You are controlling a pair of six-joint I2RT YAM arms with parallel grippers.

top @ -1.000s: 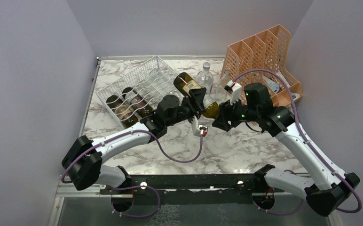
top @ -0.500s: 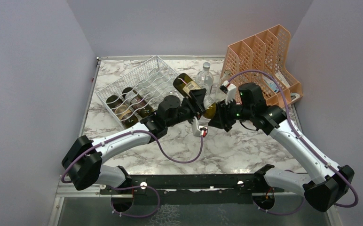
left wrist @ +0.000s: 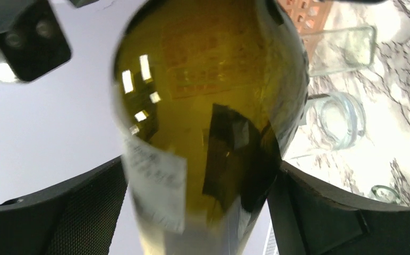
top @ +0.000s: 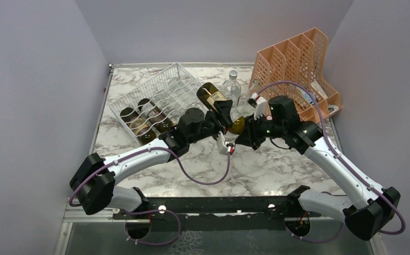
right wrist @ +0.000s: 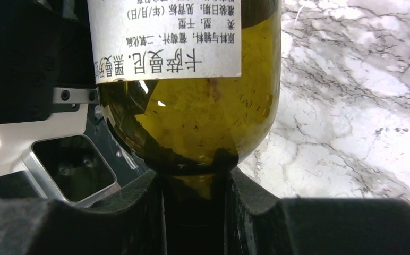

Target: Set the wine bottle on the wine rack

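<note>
So the wine bottle (top: 209,94) is up in the air right now, not on the wine rack (top: 155,91). It hangs tilted over the marble table (top: 266,170), just off the rack's right-hand corner, with its base pointing up toward the back and its neck angling down toward the right arm. The right gripper (top: 244,132) has it by the neck. In the right wrist view, the dark neck sits squeezed between the two black pads (right wrist: 123,223), with the shoulder of the green glass and the white paper label (right wrist: 165,37) right above them, so that one's clamped on tight. The left gripper (top: 225,113) is wrapped around the fat part of the bottle. In its own wrist view the olive glass fills the gap between the black fingers (left wrist: 70,212), which sit close on both sides. Honestly I can't tell whether they're actually pressing on it or just hugging it loosely. The rack itself lies at the back left of the table with a few dark bottles (top: 142,120) in its near cradles. A clear glass bottle (top: 231,86) stands just behind the held one, and the peach file holder (top: 293,56) is at the back right.
</note>
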